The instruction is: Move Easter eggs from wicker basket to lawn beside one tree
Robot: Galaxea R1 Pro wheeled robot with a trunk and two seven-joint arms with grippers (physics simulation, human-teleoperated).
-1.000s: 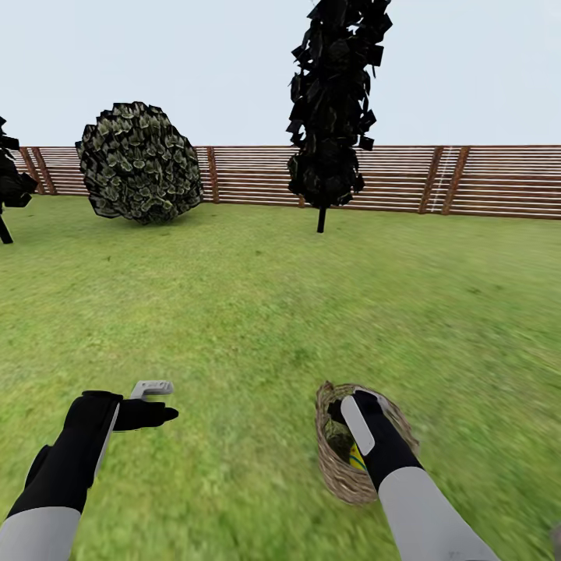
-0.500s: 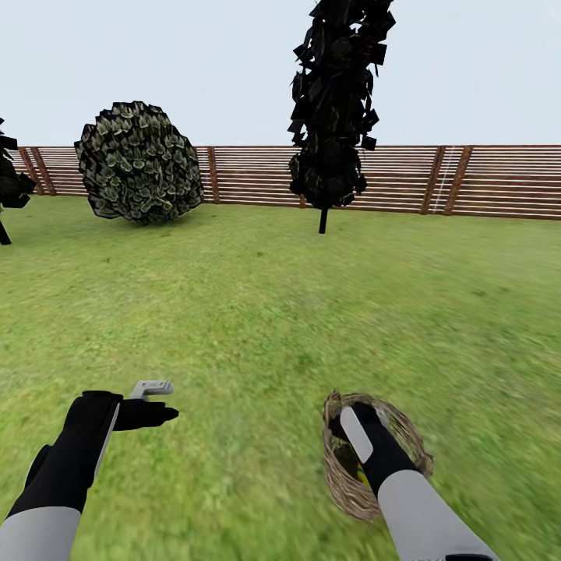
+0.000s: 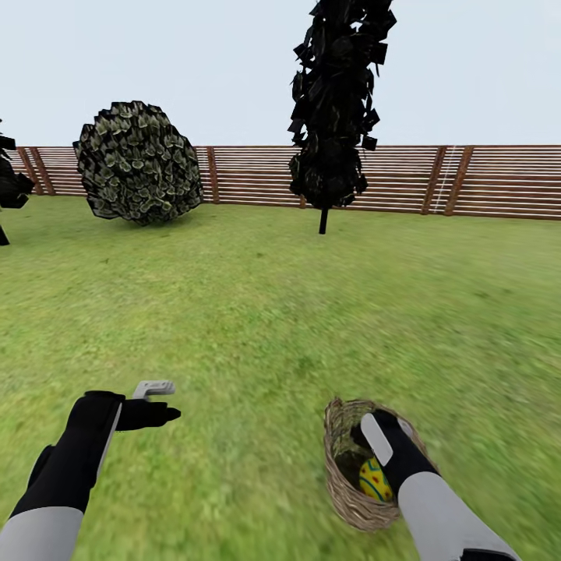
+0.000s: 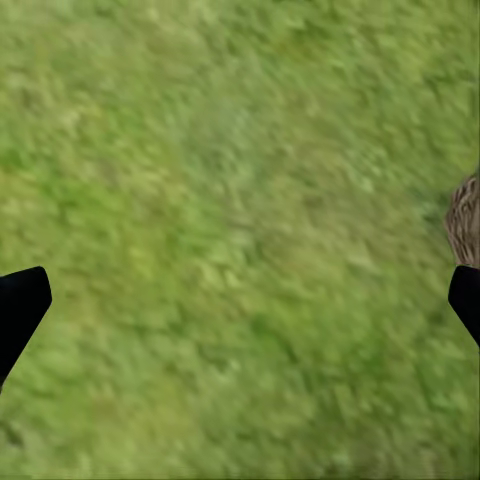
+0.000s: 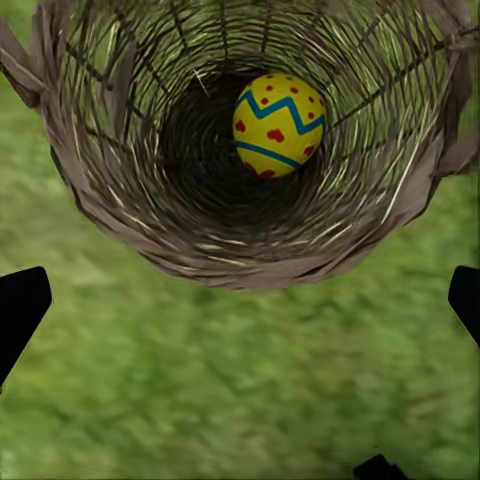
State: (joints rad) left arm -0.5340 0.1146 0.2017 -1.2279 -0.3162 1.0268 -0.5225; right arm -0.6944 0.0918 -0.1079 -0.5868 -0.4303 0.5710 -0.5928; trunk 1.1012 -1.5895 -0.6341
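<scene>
The wicker basket [image 3: 351, 499] stands on the lawn [image 3: 257, 312] at the lower right, its mouth tilted toward my right arm. One Easter egg [image 3: 375, 480], yellow with red dots and a blue zigzag, lies inside it. The right wrist view looks into the basket [image 5: 130, 200] and onto that egg [image 5: 278, 123]. My right gripper [image 3: 379, 435] hangs over the basket's near rim, open [image 5: 240, 305], with nothing between its fingers. Open too, my left gripper [image 3: 166, 399] hovers above bare grass [image 4: 230, 250] to the left. The tree is in view.
A narrow black conifer [image 3: 335, 101] rises at the far middle. A round leafy bush [image 3: 139, 164] sits at the far left, and a slatted wooden fence [image 3: 483, 181] closes the lawn behind them. Another dark tree [image 3: 8, 187] shows at the left edge.
My right gripper has drawn back and to the right over the basket, uncovering more of the egg. The basket has shifted slightly nearer. The left arm has stayed put.
</scene>
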